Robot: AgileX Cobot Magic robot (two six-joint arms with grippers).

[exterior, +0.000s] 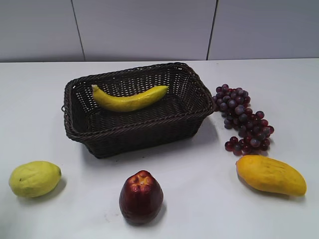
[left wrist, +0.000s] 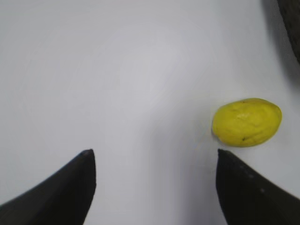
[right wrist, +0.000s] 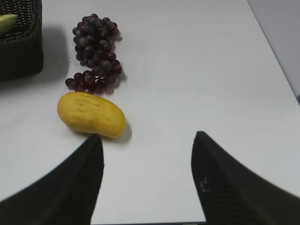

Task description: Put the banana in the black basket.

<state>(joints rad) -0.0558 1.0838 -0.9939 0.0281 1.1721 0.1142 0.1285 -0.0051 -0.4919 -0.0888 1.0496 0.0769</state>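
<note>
The banana (exterior: 130, 99) lies inside the black basket (exterior: 149, 134), which stands at the middle back of the table. One tip of the banana (right wrist: 7, 22) and a corner of the basket (right wrist: 21, 51) show at the top left of the right wrist view. Neither gripper shows in the exterior view. My left gripper (left wrist: 154, 154) is open and empty over bare table, left of the lemon (left wrist: 247, 122). My right gripper (right wrist: 147, 138) is open and empty over bare table, just right of the mango (right wrist: 91, 114).
The lemon (exterior: 35, 178) lies at the front left. A dark red apple-like fruit (exterior: 141, 196) stands at the front middle. The mango (exterior: 270, 175) lies at the front right, with purple grapes (exterior: 242, 118) behind it, right of the basket. The grapes also show in the right wrist view (right wrist: 95, 51).
</note>
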